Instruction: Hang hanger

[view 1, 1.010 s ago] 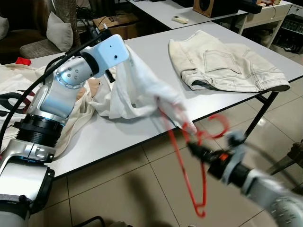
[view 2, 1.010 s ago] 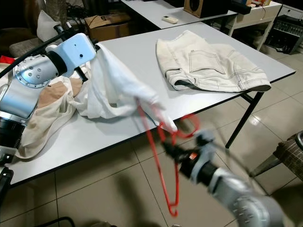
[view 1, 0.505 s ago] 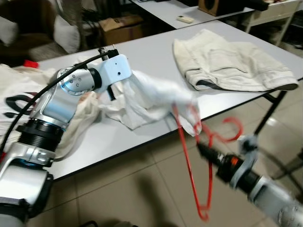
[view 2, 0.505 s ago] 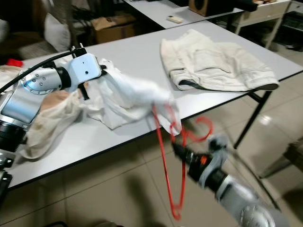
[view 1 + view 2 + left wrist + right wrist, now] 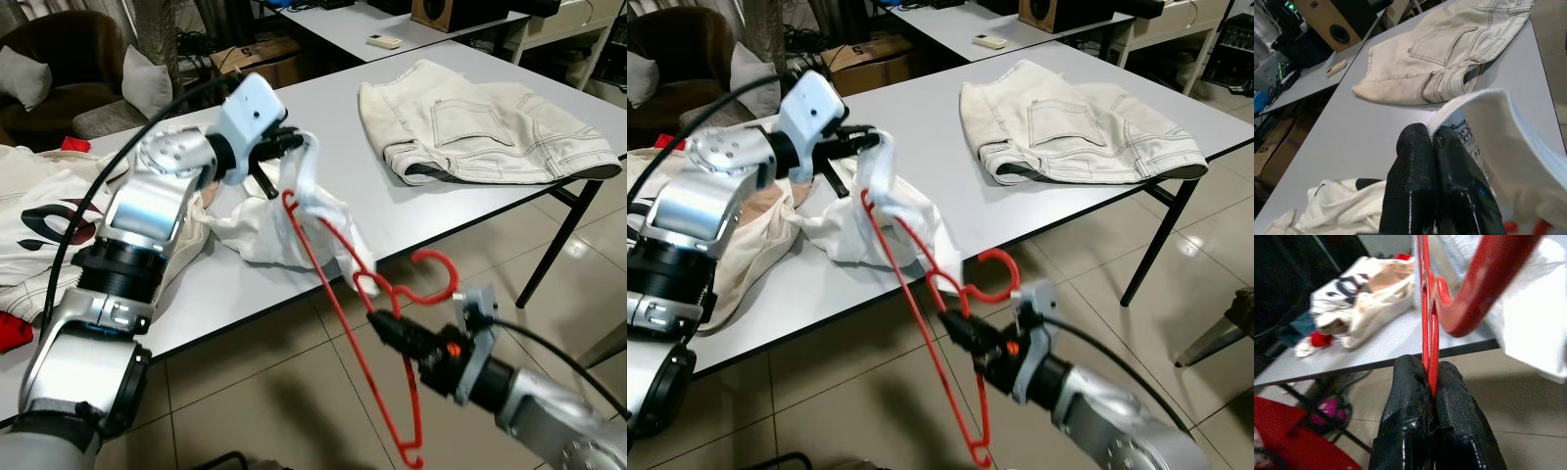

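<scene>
So in the left eye view the red hanger (image 5: 333, 294) sits out past the edge of the grey table (image 5: 323, 108), over the tiled floor, with the right gripper (image 5: 384, 326) pinched tight on it just below the hook; one shoulder end pokes up into the white shirt (image 5: 313, 211). The left gripper (image 5: 292, 139) is up over the table, fingers pressed together on the shirt's collar edge, holding that bit lifted while the rest droops onto the tabletop. Right eye view shows the same setup, and the beige shorts (image 5: 1068, 127) lie flat further along the table, well apart from all this. Left wrist view: both black fingers squeezed on the ribbed white collar, shorts beyond. Right wrist view: fingers clamped on the two red wires at the neck, hook curving off the frame's edge, so its tip is cut off, and the background is pretty blurry.
</scene>
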Robot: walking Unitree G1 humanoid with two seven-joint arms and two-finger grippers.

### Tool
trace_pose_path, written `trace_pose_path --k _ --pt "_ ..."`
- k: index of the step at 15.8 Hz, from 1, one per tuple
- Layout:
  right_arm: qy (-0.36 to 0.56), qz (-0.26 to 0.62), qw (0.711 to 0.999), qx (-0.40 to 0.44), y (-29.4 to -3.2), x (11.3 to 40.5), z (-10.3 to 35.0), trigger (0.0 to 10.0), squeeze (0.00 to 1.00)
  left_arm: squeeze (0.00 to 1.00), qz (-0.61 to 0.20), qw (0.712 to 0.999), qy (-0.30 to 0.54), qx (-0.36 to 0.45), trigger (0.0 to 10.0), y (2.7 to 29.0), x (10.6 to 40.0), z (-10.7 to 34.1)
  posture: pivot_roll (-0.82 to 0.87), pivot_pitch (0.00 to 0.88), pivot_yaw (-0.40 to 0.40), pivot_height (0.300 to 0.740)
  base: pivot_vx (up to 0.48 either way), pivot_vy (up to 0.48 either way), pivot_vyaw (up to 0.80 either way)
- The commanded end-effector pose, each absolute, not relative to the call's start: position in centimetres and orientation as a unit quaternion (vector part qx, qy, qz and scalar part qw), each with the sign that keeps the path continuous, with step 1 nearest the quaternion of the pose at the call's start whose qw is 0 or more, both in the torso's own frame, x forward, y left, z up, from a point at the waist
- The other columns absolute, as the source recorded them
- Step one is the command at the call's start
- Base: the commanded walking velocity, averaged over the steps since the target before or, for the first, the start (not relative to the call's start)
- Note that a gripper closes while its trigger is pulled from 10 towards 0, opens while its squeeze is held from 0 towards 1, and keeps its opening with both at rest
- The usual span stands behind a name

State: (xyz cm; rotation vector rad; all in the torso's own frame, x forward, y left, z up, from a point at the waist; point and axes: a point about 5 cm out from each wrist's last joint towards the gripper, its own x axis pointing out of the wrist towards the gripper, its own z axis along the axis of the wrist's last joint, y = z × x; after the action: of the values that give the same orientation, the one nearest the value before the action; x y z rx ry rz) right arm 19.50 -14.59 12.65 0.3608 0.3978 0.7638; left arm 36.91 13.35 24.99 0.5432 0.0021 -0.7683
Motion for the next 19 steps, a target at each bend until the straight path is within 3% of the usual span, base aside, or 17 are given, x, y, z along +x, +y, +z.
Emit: trace_pose_path --k 1,4,6,9,13,19 --pt "0.203 0.329 0.908 0.162 -15.3 20.1 12.1 10.0 0.0 0.0 -0.35 0.894 0.006 0.28 0.0 14.0 36.9 25.0 -0.09 0.0 0.11 0.74 0.0 0.0 0.0" --pt "0.167 0.276 0.925 0.201 -17.4 20.9 12.7 10.0 0.0 0.0 -0.296 0.891 0.031 0.344 0.0 16.4 37.4 24.5 -0.09 0.0 0.106 0.74 0.0 0.0 0.0" --pt "0.165 0.299 0.914 0.218 -17.8 19.9 13.1 10.0 0.0 0.0 -0.264 0.89 0.044 0.369 0.0 18.0 37.7 24.7 -0.09 0.0 0.097 0.74 0.0 0.0 0.0" --pt "0.146 0.295 0.908 0.258 -17.7 20.1 13.4 10.0 0.0 0.0 -0.252 0.887 0.045 0.385 0.0 18.2 37.8 24.9 -0.09 0.0 0.098 0.74 0.0 0.0 0.0" --pt "0.249 0.344 0.895 0.133 -16.7 18.2 11.1 10.0 0.0 0.0 -0.281 0.896 0.026 0.342 0.0 17.1 37.8 25.5 -0.09 0.0 0.101 0.74 0.0 0.0 0.0" --pt "0.211 0.416 0.874 0.133 -15.7 17.4 12.9 10.0 0.0 0.0 -0.322 0.884 0.007 0.34 0.0 15.2 37.4 25.4 -0.1 0.0 0.102 0.74 0.0 0.0 0.0"
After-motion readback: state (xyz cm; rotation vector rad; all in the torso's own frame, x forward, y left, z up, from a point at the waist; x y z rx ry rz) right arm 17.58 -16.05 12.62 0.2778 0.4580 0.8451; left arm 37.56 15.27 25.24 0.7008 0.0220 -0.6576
